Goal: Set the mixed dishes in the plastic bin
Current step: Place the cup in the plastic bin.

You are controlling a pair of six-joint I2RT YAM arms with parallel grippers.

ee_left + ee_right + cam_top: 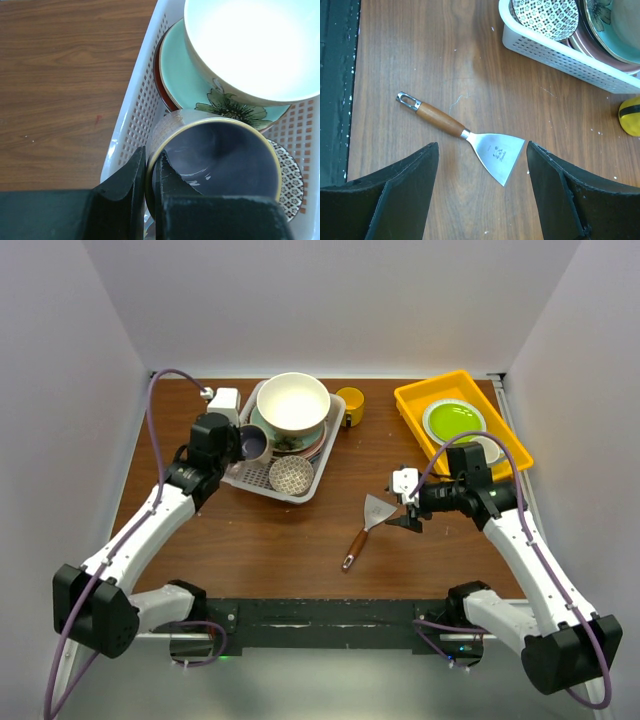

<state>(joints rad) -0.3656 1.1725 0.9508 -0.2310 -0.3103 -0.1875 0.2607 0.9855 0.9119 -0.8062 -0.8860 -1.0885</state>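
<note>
The white plastic bin [252, 477] stands at the back left and holds stacked plates [290, 443], a large cream bowl [293, 402] and a small patterned bowl [291, 474]. My left gripper [238, 445] is shut on the rim of the purple-lined cream mug [253, 445], held over the bin's left side. In the left wrist view the mug [220, 160] sits beside the pale green plate [180, 75] under the cream bowl [255, 45]. A yellow mug [350, 406] stands right of the bin. My right gripper [408, 508] is open and empty above the spatula blade [501, 152].
A wooden-handled metal spatula [364, 528] lies mid-table. A yellow tray [420, 405] at the back right holds a lime-green plate [452, 420]. The bin's corner [530, 45] and the yellow mug [631, 116] show in the right wrist view.
</note>
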